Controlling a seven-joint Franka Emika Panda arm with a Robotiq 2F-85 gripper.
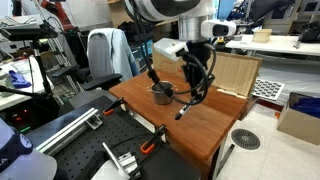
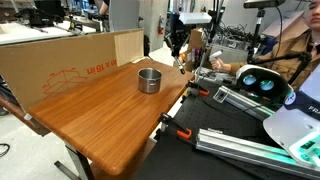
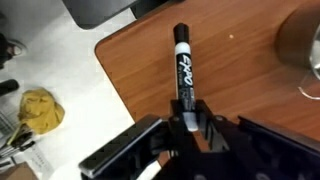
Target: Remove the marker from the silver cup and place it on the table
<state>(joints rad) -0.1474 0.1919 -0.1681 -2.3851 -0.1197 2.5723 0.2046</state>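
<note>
— Cluttered lab all round, benches and screens. Biggest thing at the middle: large reddish-brown wooden table [image 1: 205,128]. Next down in size?

— Black Robotiq gripper [image 1: 192,92] on the white arm [image 1: 175,12], hanging above the tabletop, clamped on the slim dark marker with the black end [image 1: 184,108]. Then the small round grey-metal cup [image 1: 161,93], at about ten o'clock of the marker, apart from it, nothing sticking out.

— So only the setting-down to do, by the look of it. Anything from the wrist view?

— Marker [image 3: 183,65] pointing to twelve o'clock out of the closed jaws, above wood, table's edge near at nine o'clock.

— Then shift toward three o'clock, away from that edge. Lower slowly, tip the marker nearly flat, open only once touching wood. Otherwise might roll off.
</note>
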